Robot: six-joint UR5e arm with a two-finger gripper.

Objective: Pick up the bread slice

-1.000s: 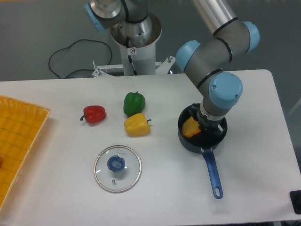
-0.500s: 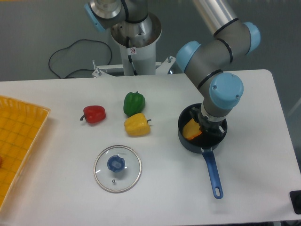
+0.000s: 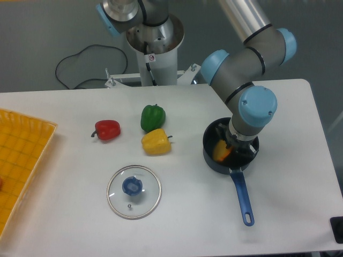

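The bread slice (image 3: 220, 151) shows as a narrow yellow-orange piece standing tilted inside the dark blue pan (image 3: 209, 160) at the right of the table. My gripper (image 3: 231, 145) reaches down into the pan right beside the slice and touches or nearly touches it. The blue wrist joint hides most of the fingers, so I cannot see whether they are closed on the slice.
The pan's blue handle (image 3: 242, 198) points toward the front edge. A yellow pepper (image 3: 156, 142), a green pepper (image 3: 153, 117) and a red pepper (image 3: 107, 129) lie mid-table. A glass lid (image 3: 133, 191) lies in front of them. A yellow tray (image 3: 21, 160) sits at the left.
The slice showed a broad flat face before and now looks narrower and more on edge. The wrist has shifted slightly over the pan.
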